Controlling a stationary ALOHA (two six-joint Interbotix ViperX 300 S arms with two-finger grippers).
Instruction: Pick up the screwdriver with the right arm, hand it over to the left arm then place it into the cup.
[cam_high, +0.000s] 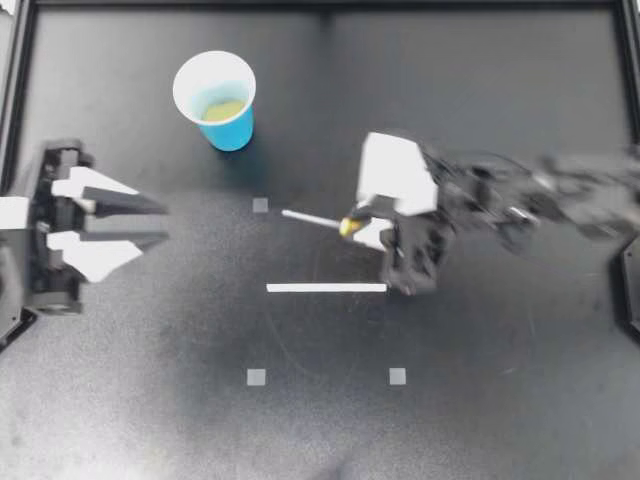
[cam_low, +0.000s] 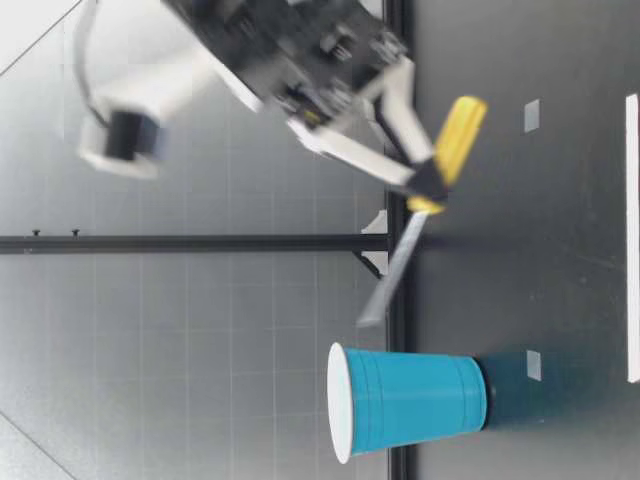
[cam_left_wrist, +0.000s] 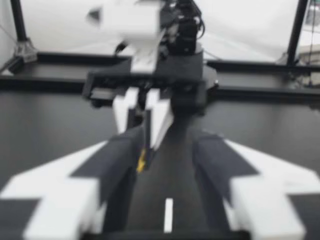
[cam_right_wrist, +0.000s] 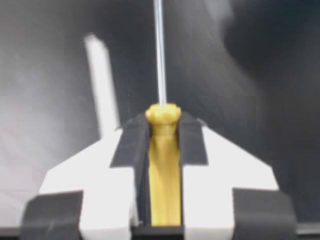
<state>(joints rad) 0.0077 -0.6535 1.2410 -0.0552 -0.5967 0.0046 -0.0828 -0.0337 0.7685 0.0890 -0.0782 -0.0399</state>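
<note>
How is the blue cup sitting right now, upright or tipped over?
Upright. From above the cup shows its full round open mouth, and from table height it stands on its base on the table.

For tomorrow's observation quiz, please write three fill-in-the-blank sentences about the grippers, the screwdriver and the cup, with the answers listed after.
My right gripper grips the screwdriver by its ____ handle.
My left gripper is ____ and holds nothing.
The ____ cup stands upright on the table.
Missing words: yellow, open, blue.
</note>
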